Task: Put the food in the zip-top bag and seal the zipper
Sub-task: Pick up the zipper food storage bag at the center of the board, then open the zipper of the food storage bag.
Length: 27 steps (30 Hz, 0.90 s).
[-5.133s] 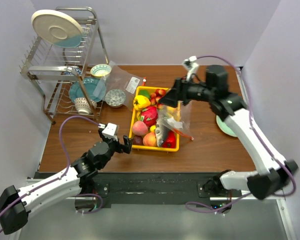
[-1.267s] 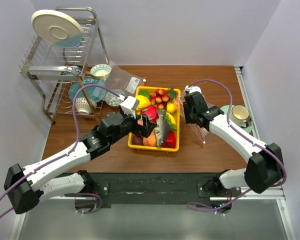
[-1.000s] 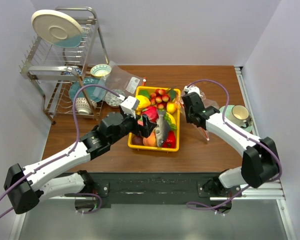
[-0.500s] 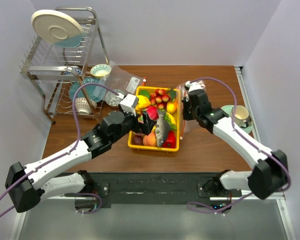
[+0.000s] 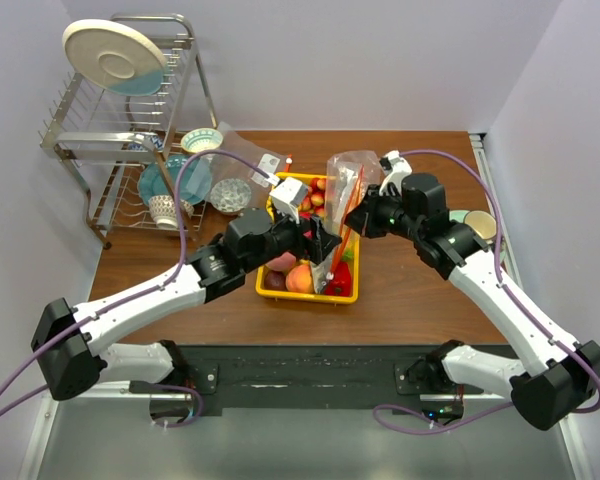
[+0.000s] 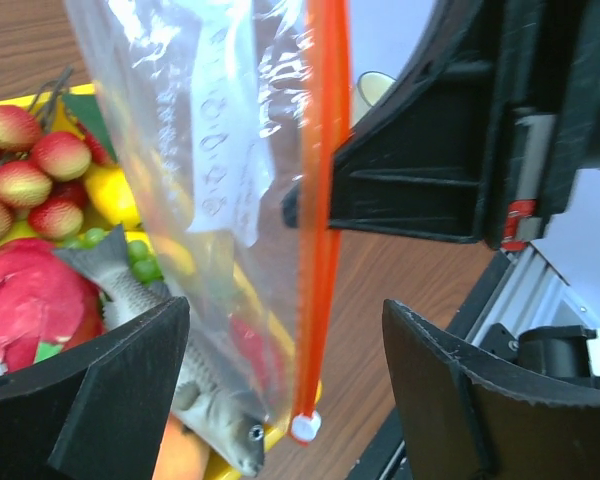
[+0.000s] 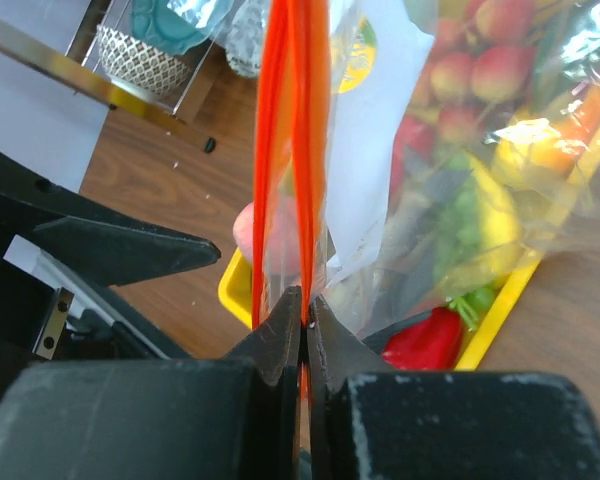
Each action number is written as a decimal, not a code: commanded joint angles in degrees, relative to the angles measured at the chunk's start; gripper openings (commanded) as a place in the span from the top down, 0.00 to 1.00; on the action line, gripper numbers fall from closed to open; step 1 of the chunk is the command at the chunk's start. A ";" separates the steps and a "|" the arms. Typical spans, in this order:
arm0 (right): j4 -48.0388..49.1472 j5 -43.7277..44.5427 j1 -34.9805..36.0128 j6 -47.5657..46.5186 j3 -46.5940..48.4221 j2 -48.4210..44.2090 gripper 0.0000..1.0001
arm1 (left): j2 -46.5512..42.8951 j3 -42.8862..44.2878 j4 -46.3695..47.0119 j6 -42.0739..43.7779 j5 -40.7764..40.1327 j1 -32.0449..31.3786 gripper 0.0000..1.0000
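Brown table carries the yellow tray at the centre of the top view, with the food all lying in it. None of it is in the bag yet. Above the tray's right side the zip-top bag hangs crumpled, its zipper running steeply down. The right gripper is pinched tight on that orange strip at the bottom of its wrist view. The left gripper stands wide, one finger on either side of the hanging bag, touching nothing. To do this well, I judge it should close on one lip only, near the strip's lower end, then draw away gently so the mouth parts. Both arms reach inward over the tray, their wrists nearly meeting at mid-frame.
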 commanded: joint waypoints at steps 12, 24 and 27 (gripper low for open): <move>-3.44 -2.95 0.12 6.77 5.63 -0.40 1.00 | 5.28 11.52 -4.24 17.37 -18.05 -12.34 0.24; -4.59 -3.30 0.12 5.89 5.55 0.04 1.00 | 3.87 13.10 -7.32 18.08 -28.87 -13.23 0.31; -4.24 -3.48 0.12 6.24 5.28 0.04 1.00 | 5.28 14.42 -8.46 17.91 -28.61 -13.23 0.32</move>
